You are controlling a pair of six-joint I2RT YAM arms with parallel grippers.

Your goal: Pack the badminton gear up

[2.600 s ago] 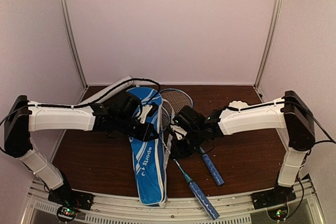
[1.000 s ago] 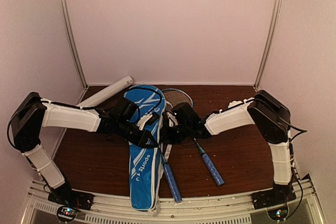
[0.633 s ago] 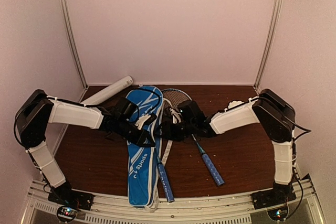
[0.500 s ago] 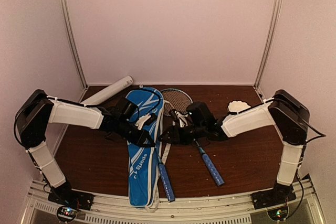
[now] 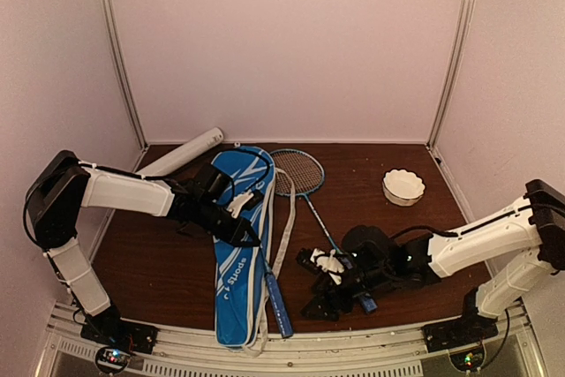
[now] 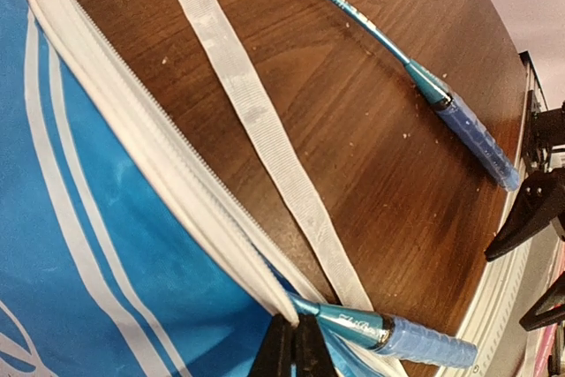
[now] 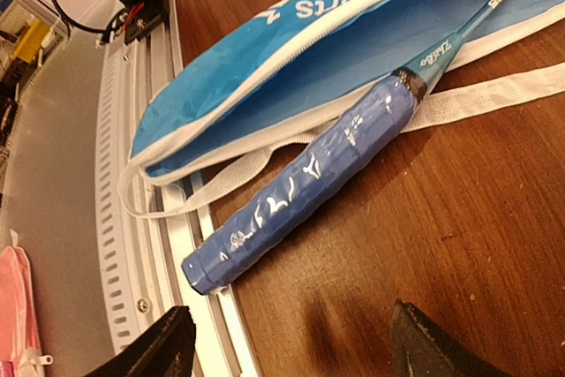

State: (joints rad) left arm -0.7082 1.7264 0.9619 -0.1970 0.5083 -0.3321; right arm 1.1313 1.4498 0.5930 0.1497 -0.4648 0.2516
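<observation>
We pinch the racket bag (image 6: pixel 106 245) rim with the left gripper (image 6: pixel 296 342); the right gripper (image 7: pixel 291 335) gapes empty, racket handle (image 7: pixel 300 187) just ahead of it: we should push it squarely inward, mouth lifted

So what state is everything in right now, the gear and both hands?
racket bag: unzipped, lying flat.
first racket: head inside bag, handle sticking out.
second racket: lying loose on table.
white tube: lying on table, unpacked.
white bowl: upright, looks empty.
left hand: shut, pinching the bag's edge.
right hand: open, holding nothing.
</observation>
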